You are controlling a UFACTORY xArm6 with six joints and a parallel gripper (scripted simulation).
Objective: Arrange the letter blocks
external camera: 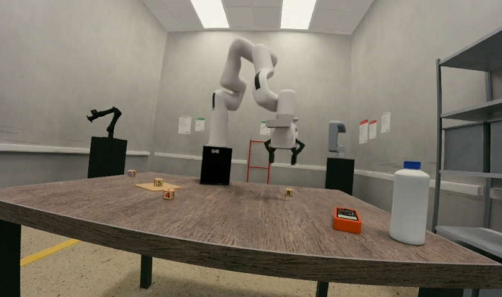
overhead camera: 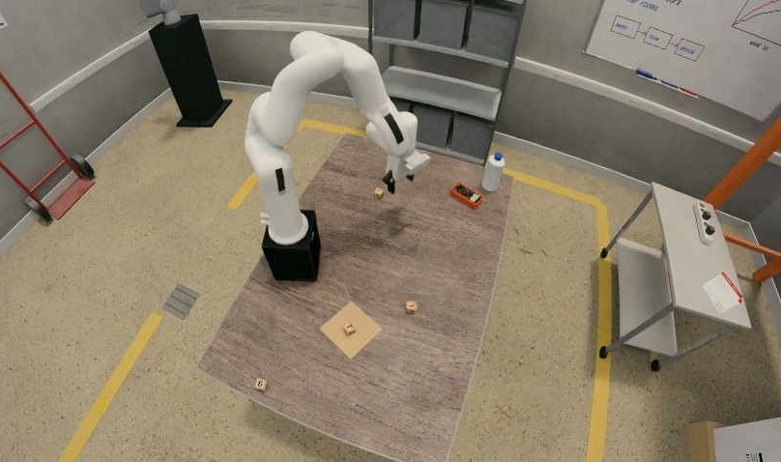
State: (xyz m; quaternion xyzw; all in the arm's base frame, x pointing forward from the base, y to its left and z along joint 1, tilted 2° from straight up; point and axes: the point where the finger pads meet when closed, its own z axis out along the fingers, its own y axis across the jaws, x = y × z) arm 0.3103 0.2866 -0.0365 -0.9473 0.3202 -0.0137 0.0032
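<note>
A tan mat [overhead camera: 332,331] [external camera: 144,186] lies on the table's near part. One wooden block [overhead camera: 349,329] [external camera: 158,181], showing S on its side, stands on the mat. A second block [overhead camera: 411,306] [external camera: 168,193], showing 4 on its side, stands off the mat to its right. A third block [overhead camera: 260,384] [external camera: 131,172], with 6 on top, sits at the table's front left corner. A fourth block [overhead camera: 378,192] [external camera: 288,191], showing B on its side, lies at the far end. My gripper [overhead camera: 398,179] [external camera: 282,158] is open and empty, hanging well above the table, close over the fourth block.
An orange device [overhead camera: 466,194] [external camera: 346,219] and a white bottle [overhead camera: 492,172] [external camera: 409,204] stand at the table's far right corner. The robot's black base [overhead camera: 291,252] [external camera: 215,165] sits at the left edge. A grey shelf unit stands behind the table.
</note>
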